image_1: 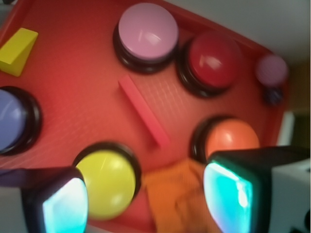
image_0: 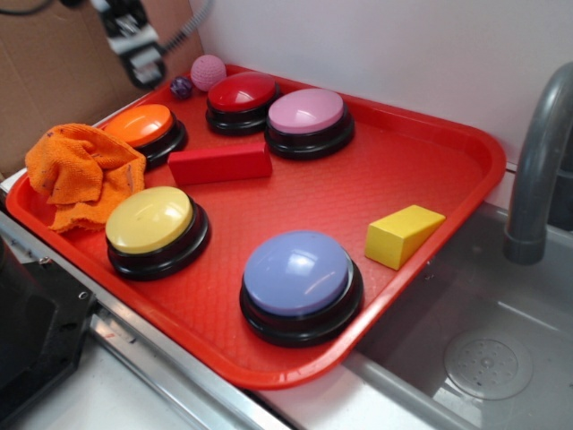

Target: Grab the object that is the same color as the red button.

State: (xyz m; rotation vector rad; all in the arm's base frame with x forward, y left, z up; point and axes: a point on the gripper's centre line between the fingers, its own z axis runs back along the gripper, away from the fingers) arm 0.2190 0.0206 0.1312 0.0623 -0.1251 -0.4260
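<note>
A plain red bar-shaped block (image_0: 220, 165) lies flat on the red tray (image_0: 421, 170), between the orange button and the pink button; in the wrist view the block (image_1: 143, 111) runs diagonally at the centre. The dark-red domed button (image_0: 241, 94) sits on its black base at the tray's back, also in the wrist view (image_1: 214, 60). My gripper (image_0: 136, 45) hangs high above the tray's back left corner, well away from the block. In the wrist view the gripper (image_1: 146, 199) is open and empty, its pads wide apart over the yellow button and the orange cloth.
On the tray are an orange button (image_0: 143, 125), pink button (image_0: 307, 115), yellow button (image_0: 152, 222), lavender-blue button (image_0: 298, 276), yellow wedge (image_0: 401, 235), crumpled orange cloth (image_0: 81, 172), pink knitted ball (image_0: 208, 72) and small purple ball (image_0: 182, 87). A grey tap (image_0: 537, 170) stands at right over a sink.
</note>
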